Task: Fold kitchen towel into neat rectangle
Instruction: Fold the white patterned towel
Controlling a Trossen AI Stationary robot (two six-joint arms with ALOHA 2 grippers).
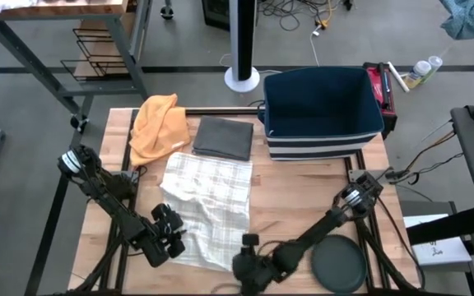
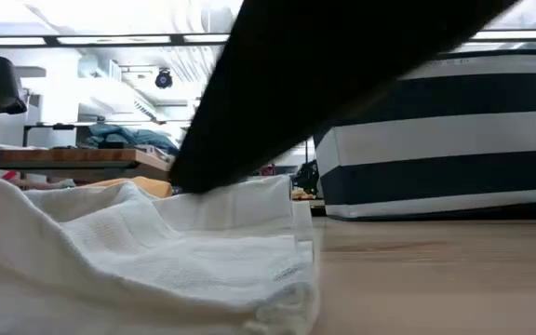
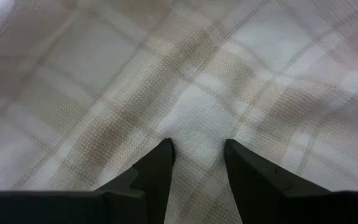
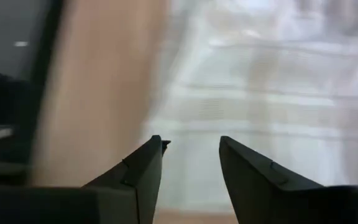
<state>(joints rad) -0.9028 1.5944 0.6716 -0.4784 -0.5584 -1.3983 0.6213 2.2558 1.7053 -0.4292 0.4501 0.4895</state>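
Observation:
The white plaid kitchen towel (image 1: 212, 193) lies rumpled on the wooden table (image 1: 303, 205), its far part flat and its near part bunched up. My left gripper (image 1: 169, 234) is at the towel's near left part, part open just over the cloth. My right gripper (image 1: 249, 261) is at the towel's near right corner. It stands open, with its fingers over the towel's edge (image 4: 185, 118) and bare wood beside it. In the low view the towel (image 2: 138, 251) fills the foreground, with a dark arm crossing above it. My left gripper holds its two fingers apart over the towel, at the towel's near left part. The fingers slant down from the near left. The towel lies slack on the table.
An orange cloth (image 1: 156, 123) and a folded dark grey cloth (image 1: 223, 137) lie beyond the towel at the far edge. A navy and white striped bin (image 1: 323, 111) stands at the far right. A dark round disc (image 1: 340, 265) lies near the right front corner.

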